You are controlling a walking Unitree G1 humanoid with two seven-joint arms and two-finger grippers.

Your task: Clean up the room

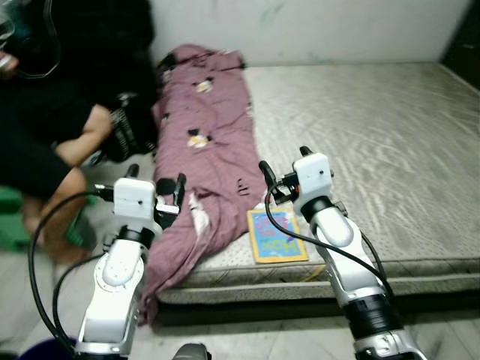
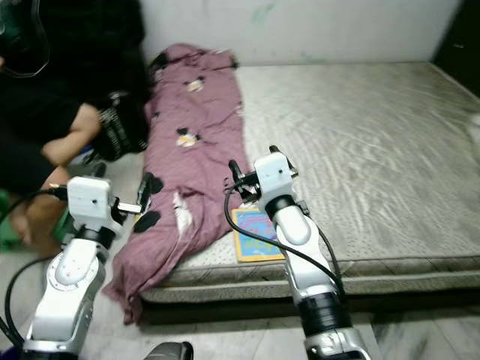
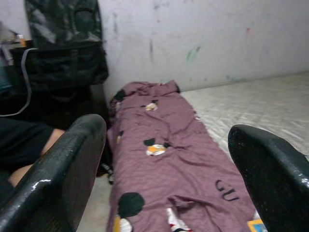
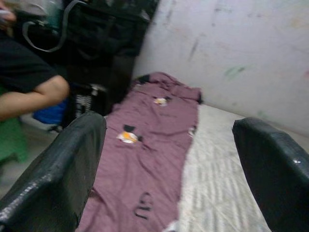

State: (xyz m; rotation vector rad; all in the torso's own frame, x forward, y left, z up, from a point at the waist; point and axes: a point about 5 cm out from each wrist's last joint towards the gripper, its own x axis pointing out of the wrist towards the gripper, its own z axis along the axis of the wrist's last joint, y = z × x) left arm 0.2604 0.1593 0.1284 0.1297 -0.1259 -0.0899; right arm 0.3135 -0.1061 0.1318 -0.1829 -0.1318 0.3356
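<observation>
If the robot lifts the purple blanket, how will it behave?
The purple blanket is probably floppy: it lies wrinkled along the mattress and droops over its edge. It would likely sag and trail. Lifting may also drag the book beside it.

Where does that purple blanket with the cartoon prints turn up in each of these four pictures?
Left eye view: the purple blanket runs along the mattress's left edge, its end hanging over the near corner.
Right eye view: same strip, left of centre.
Left wrist view: centre, framed by two black fingers.
Right wrist view: centre, framed by fingers.
Shared landmark: the white wall behind the blanket's far end.
</observation>
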